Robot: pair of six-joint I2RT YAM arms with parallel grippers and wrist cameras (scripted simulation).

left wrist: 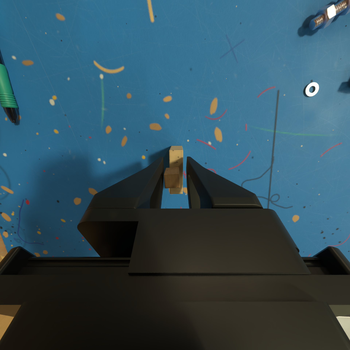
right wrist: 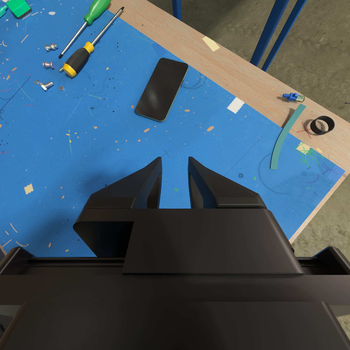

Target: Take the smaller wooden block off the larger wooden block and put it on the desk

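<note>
I have the blue desk mat (left wrist: 208,75) filling my left wrist view, paint-flecked and scratched, with the wooden desk edge (right wrist: 236,62) showing at its lower left and on the right wrist view. On that side a black phone (right wrist: 162,89) lies face up, well clear of the right gripper (right wrist: 175,161), which hangs over bare mat with its fingers apart and nothing between them. Two screwdrivers (right wrist: 81,56) and some loose bolts (right wrist: 48,85) sit farther off.

The left gripper (left wrist: 175,161) is over the work. Its fingers are spread and straddle the larger wooden block (left wrist: 176,156), a pale bar lying on the mat. The smaller wooden block (left wrist: 171,178), a darker cube, is still on top of it, close against the left finger; I can't tell if they touch. There is a clear gap on the right side.

As I read it, nothing is done yet: the approach is made, but the squeeze, the lift and the set-down on the desk are all left.
</note>
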